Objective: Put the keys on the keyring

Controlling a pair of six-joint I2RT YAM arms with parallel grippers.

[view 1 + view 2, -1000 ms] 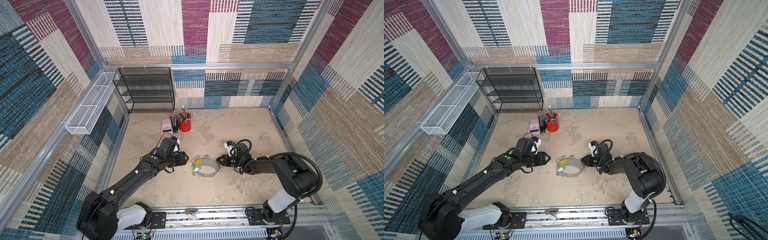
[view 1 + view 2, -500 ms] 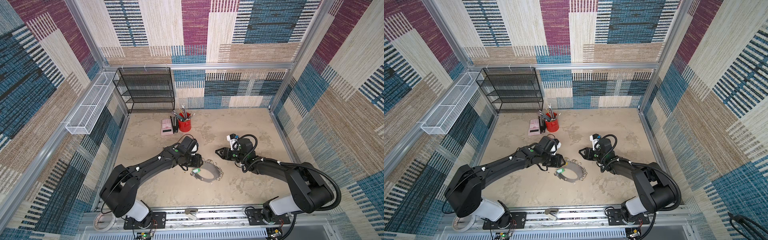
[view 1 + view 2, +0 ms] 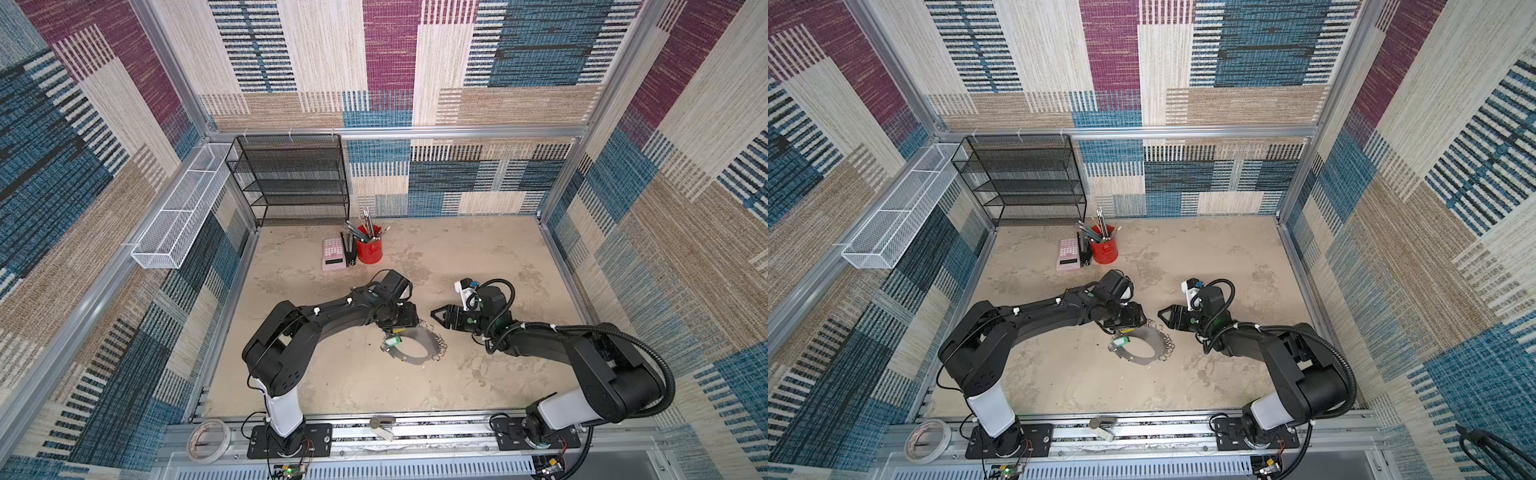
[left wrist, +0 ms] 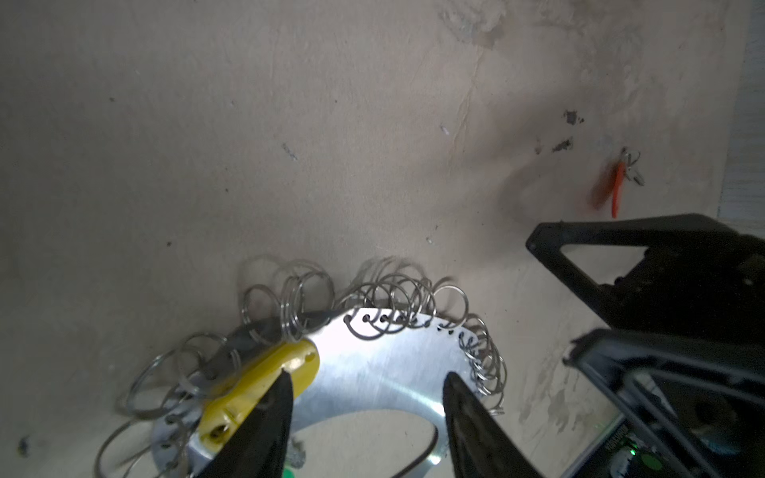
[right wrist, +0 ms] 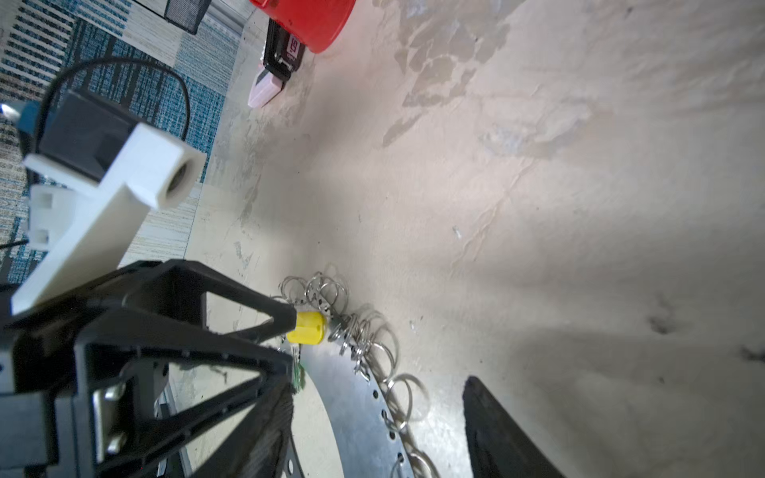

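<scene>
Grey metal keyring [image 4: 385, 372] flat on the tabletop [image 3: 332, 374], yellow tag [image 4: 265, 385] and green tag [image 3: 392, 341] at its split rings, left hand [image 4: 366, 383] open astride the band, right hand [image 5: 378, 387] open, empty, just beside, red-tagged key [image 4: 616, 186] blurred, well apart.

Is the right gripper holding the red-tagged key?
No, the right gripper stands open with nothing held between its jaws, and the red-tagged key shows apart from it in the left wrist view.

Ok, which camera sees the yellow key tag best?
The left wrist view: the yellow key tag is big and close, lying on the keyring beside the left fingers. The right wrist view shows only its end, and in both top views it is a tiny yellow speck.
</scene>
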